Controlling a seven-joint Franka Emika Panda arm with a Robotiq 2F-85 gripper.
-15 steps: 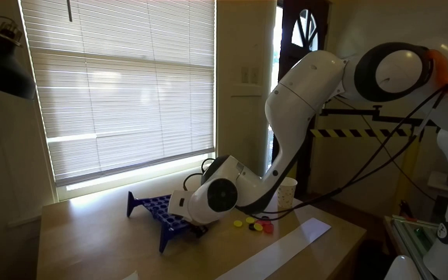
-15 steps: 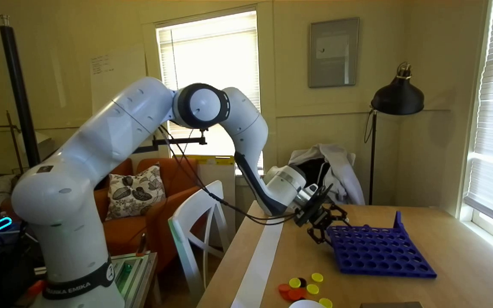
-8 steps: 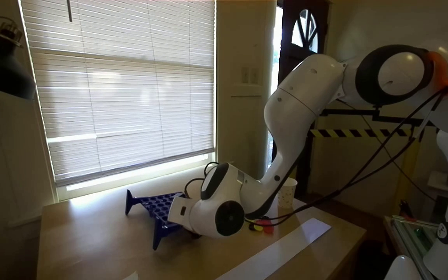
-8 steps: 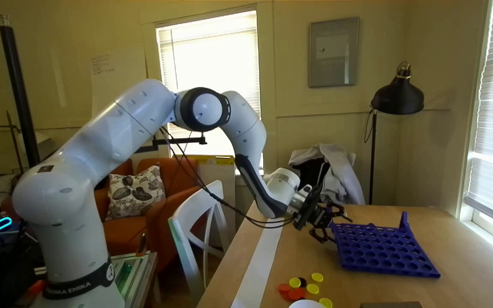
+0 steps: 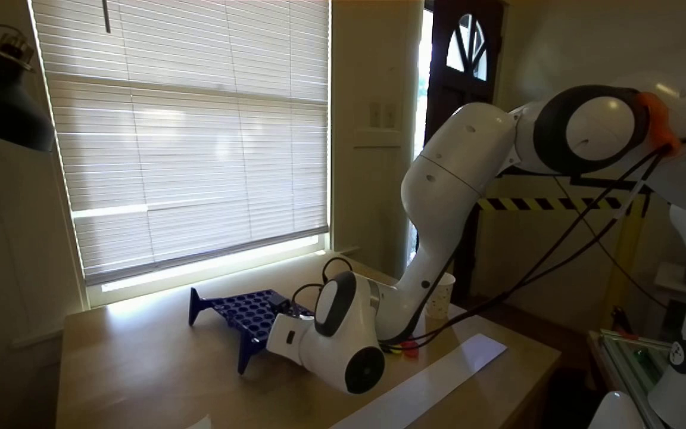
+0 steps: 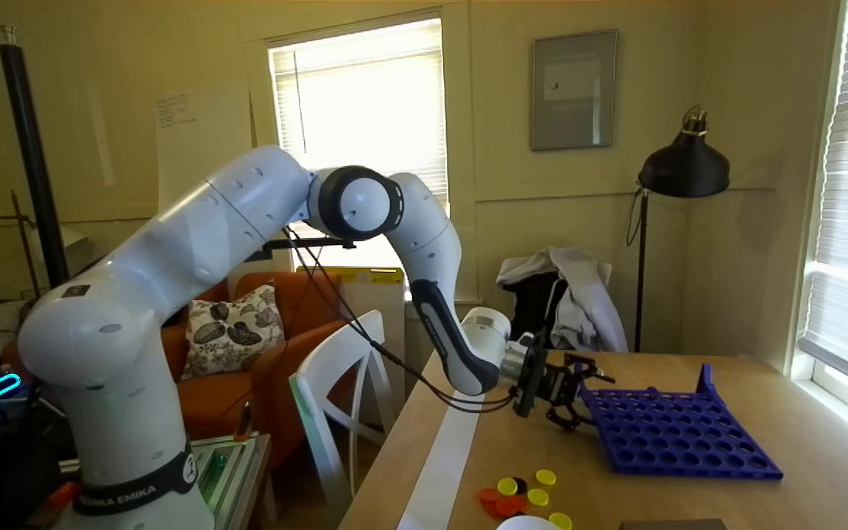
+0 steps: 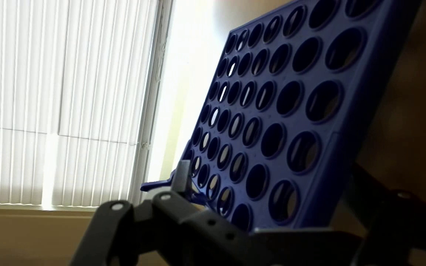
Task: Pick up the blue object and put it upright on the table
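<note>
The blue object is a dark blue grid rack with rows of round holes, lying tilted on the table, its legs sticking out at the sides. My gripper has come up to its near edge in an exterior view. Its jaws stand wide, with one finger to each side of the rack's edge and no firm grip visible. In the wrist view the rack fills the gap beyond a grey-tipped finger. The opposite finger is dark and partly hidden by the rack. The hand covers its own fingers in an exterior view.
Yellow, red and black discs are scattered on the table. A patterned paper cup stands behind the arm. A long white strip runs along the table side nearest the robot base. A white chair is beside the table.
The arm's elbow has lowered and the wrist has levelled out, with the hand advancing against the rack. The rack has slid a little away from the robot base. The jaws have stayed wide.
</note>
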